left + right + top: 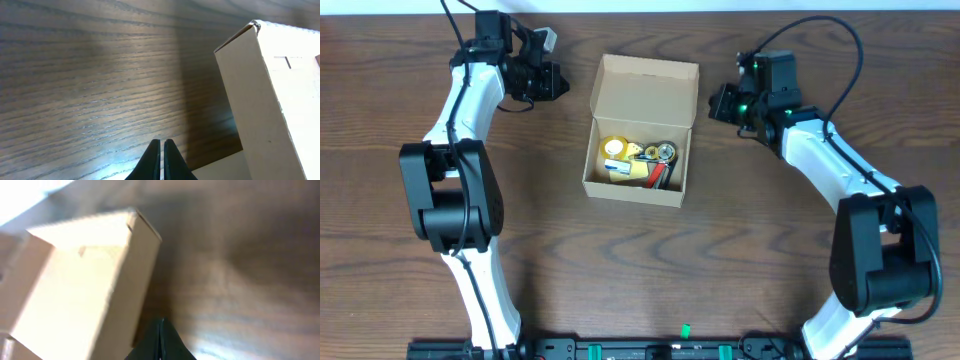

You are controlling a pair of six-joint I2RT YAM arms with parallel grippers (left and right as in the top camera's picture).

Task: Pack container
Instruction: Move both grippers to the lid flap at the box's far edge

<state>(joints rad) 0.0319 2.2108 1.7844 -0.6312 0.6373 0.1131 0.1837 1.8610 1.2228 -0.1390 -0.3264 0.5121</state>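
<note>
Dark wood-grain table (770,270), nothing else on it but the work. The cardboard box (632,192) sits at centre frame in the overhead view. Its hinged flap lid (648,84) stands open toward the top of the frame.

Contents, as far as we can resolve them: a yellow roll (614,149), some small yellow pieces and a red-handled item (665,178), all low inside the walls. We cannot identify them more exactly.

The left gripper (555,82) is at upper left, just beside the lid's left edge and apart from it. Its wrist view shows the fingertips (155,161) pressed together with nothing between them, and the box's side wall (260,115) at right.

The right gripper (718,103) is at upper right, near the lid's right edge. Its fingers (156,342) also look closed and empty, though the picture is blurred.

We judge that the packing looks done and the step in hand is closing the lid.

How to do it well:
- Push the flap from behind its top edge with a closed fingertip, sweeping toward the bottom of the frame.
- Brace the opposite wall with the other arm, since a light box will likely slide.
- Check that nothing sticks up above the rim before pressing down.
- The front tuck, if there is one, needs guiding inside the front wall.
</note>
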